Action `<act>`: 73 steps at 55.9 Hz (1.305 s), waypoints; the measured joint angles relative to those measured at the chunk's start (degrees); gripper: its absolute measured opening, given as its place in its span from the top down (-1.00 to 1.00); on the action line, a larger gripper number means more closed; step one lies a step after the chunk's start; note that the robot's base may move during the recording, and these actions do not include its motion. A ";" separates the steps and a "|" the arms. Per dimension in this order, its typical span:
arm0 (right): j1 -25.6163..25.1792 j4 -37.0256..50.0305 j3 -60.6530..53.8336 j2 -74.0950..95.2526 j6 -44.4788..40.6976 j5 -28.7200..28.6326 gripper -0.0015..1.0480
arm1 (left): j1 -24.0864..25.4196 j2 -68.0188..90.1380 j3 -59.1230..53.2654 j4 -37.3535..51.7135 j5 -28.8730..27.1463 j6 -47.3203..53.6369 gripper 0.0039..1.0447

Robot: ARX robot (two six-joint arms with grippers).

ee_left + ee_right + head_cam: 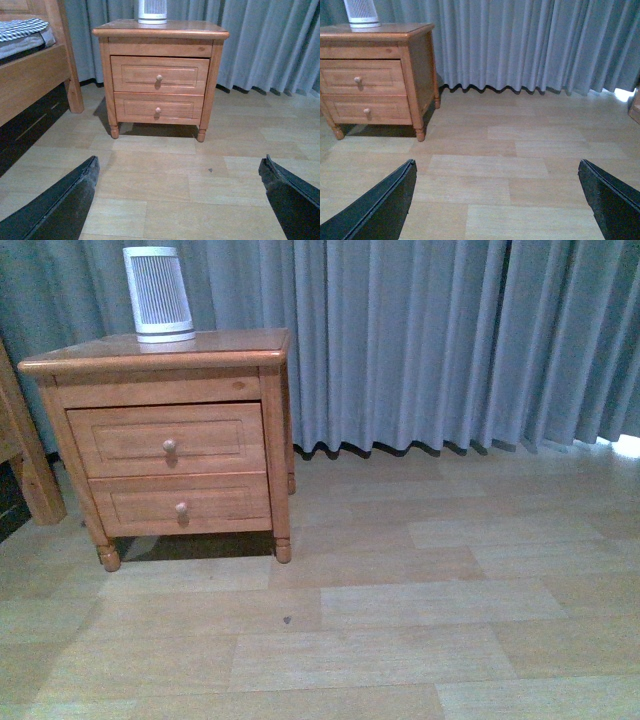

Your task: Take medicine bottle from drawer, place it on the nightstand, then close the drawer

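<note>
From the front camera I have the nightstand [230,342] at the left, standing on its small feet against the grey curtain [450,340]. The drawer [210,440], the taller upper one, sits flush in its frame, fully shut, with its round knob [169,445] facing me. The shallower lower drawer [220,502] is shut as well. I cannot see the bottle in any view; with the drawer closed, its inside is hidden.

A slatted white unit [158,295] stands on the back left part of the top, and the rest of the top shows bare wood. A bed frame [25,460] post stands just beside the nightstand's left side. The pale plank floor [400,620] between me and the drawer fronts carries only a small dark speck [287,620].

The left wrist camera faces the drawer fronts almost square on and shows more of the bed: the long side rail and checked bedding [22,27] on it. The left gripper [180,158] has its fingers spread wide, holding nothing, well apart from the nightstand. The right wrist camera sees the nightstand off to one side, mostly curtain and floor ahead. The right gripper [497,162] is likewise spread wide and empty.
</note>
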 joint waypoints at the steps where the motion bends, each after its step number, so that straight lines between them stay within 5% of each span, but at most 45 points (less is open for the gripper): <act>1: 0.00 0.00 0.00 0.00 0.00 0.00 -0.87 | 0.00 0.00 0.00 0.00 0.00 0.00 -0.87; 73: 0.00 0.00 0.00 0.00 0.00 -0.02 -0.87 | 0.00 -0.02 0.00 0.00 -0.04 0.00 -0.88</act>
